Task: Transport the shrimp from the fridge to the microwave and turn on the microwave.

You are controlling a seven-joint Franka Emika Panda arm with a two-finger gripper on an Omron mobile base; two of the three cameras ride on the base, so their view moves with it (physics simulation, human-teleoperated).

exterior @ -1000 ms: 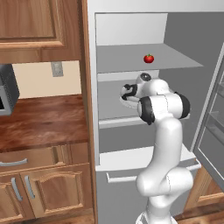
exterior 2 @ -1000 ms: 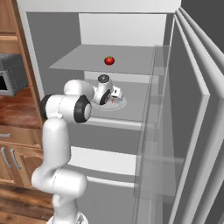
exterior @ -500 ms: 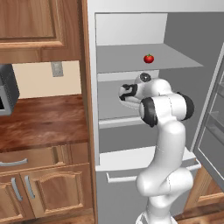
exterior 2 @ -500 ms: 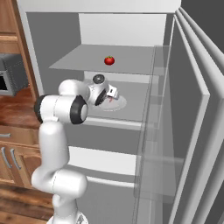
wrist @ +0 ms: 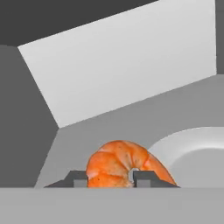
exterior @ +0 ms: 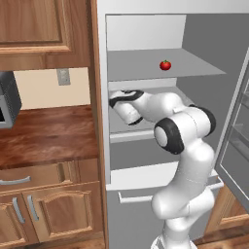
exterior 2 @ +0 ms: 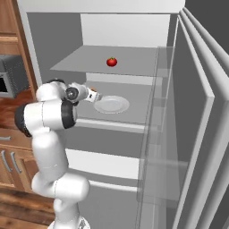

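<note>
The shrimp [wrist: 120, 166], a curved orange morsel, sits between my two dark fingertips [wrist: 80, 180] in the hand view, with my gripper [wrist: 108, 179] shut on it. In the right base view my gripper [exterior 2: 95, 95] hovers over the middle shelf of the fridge [exterior 2: 134, 58], just left of a white plate [exterior 2: 112, 105], and a speck of orange shrimp [exterior 2: 92, 90] shows at its tip. From the left base view, the gripper [exterior: 113, 100] reaches into the fridge [exterior: 141, 65] at that shelf's left side. The grey microwave [exterior: 7, 99] stands at the left, on the wooden counter.
A red tomato [exterior: 165, 65] rests on the upper shelf, above the arm. The fridge door [exterior 2: 197, 125] stands open on the right. Wooden cabinets [exterior: 44, 24] and a brown counter [exterior: 48, 136] lie left of the fridge. The plate's rim [wrist: 197, 148] lies right of the shrimp.
The jaws have closed on the shrimp, and the hand has drawn back to the left, off the plate, with the shrimp in it.
</note>
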